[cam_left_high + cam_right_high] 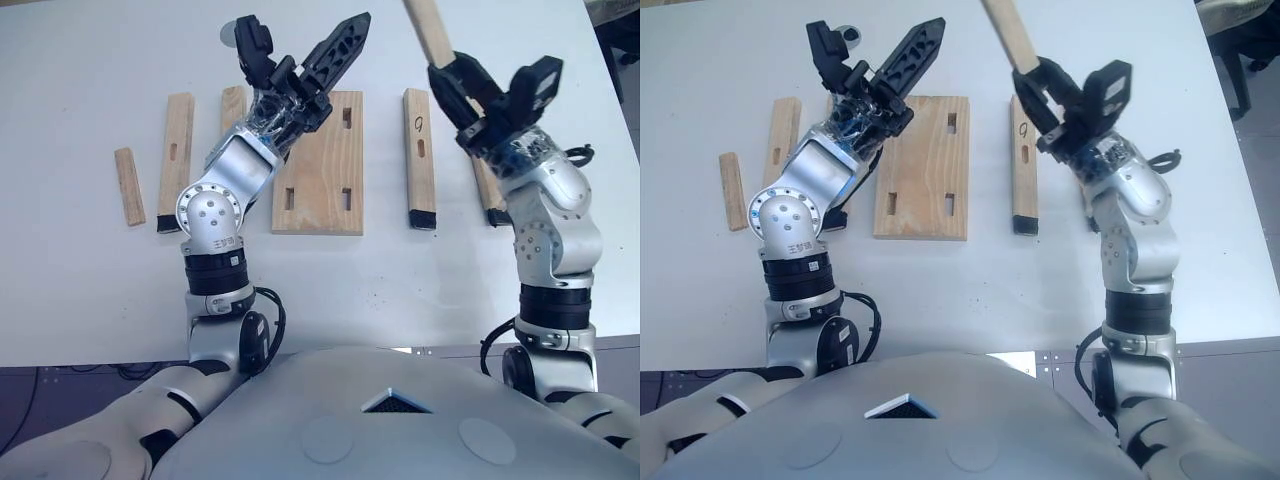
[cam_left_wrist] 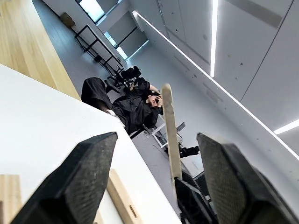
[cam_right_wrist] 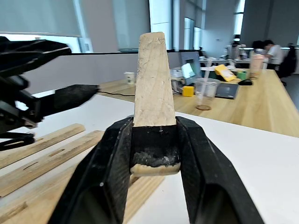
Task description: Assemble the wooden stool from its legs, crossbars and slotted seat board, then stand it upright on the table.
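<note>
1 crossbar pinched aslant in right hand point(image 3: 155, 133) | left hand point(image 1: 305, 35) spread above slotted seat board point(image 1: 320, 190) | both over bench point(image 1: 80, 60)

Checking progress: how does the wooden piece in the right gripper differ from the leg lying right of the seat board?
The wooden piece is raised, tilted, clamped in the right gripper; the leg lies flat on the table. The leg shows a slot and dark end; the piece's visible part shows only a dark end. Both are pale wood.
</note>
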`<state>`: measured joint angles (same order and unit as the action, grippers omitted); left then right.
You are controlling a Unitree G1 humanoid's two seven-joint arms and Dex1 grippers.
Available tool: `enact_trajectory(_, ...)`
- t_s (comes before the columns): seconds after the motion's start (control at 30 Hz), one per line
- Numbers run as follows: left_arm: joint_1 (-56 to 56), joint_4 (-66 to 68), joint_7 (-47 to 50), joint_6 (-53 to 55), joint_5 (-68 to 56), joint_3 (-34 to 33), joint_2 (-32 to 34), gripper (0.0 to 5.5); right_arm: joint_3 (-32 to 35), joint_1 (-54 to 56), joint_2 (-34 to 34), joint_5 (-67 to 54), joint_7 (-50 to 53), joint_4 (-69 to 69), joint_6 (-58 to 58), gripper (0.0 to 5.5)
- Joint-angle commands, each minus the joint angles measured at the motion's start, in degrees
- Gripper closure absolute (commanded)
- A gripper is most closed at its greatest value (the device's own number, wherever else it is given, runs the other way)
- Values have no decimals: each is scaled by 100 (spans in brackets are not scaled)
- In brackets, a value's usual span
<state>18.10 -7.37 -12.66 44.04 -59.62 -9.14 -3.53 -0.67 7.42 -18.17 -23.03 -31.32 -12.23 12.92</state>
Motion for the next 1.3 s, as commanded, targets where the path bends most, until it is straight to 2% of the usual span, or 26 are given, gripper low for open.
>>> enact_trajectory(0.03, 133, -101, 265, 184, -232, -68, -44, 240, -376, -16, 59, 91, -114, -285, 148, 419)
enact_trajectory(0.17, 189, -56, 400, 183, -346, -174, -36, 240, -625, -110, 6, 119, -186, -461, 241, 419)
enact_trajectory(0.4, 185, 36, 546, 42, -260, -276, -36, 343, -666, -180, -19, 43, -245, -619, 364, 419)
enact_trajectory(0.7, 135, 35, 184, -45, -145, -226, 140, 483, -678, -228, 51, 62, -159, -683, 461, 419)
enact_trajectory(0.77, 145, 38, 156, -98, -81, -244, 186, 497, -655, -193, 83, 70, -103, -630, 489, 419)
enact_trajectory(0.8, 145, 60, 158, -132, -43, -260, 210, 499, -642, -172, 103, 69, -79, -592, 498, 380)
enact_trajectory(0.97, 120, 263, 181, -363, 423, -322, 466, 512, -630, -214, 113, 316, 140, -345, 344, 310)
enact_trajectory(1.07, -70, 260, 145, -778, 1134, -297, 844, 512, -632, -386, 74, 474, 224, -303, 228, 267)
enact_trajectory(1.17, -735, -24, 210, -2025, 2525, -530, 1500, 512, -592, -597, 33, 647, 336, -279, 107, 263)
enact_trajectory(1.3, -1271, 67, 186, -3237, 3581, -715, 1828, 512, -554, -805, 18, 826, 470, -274, -47, 263)
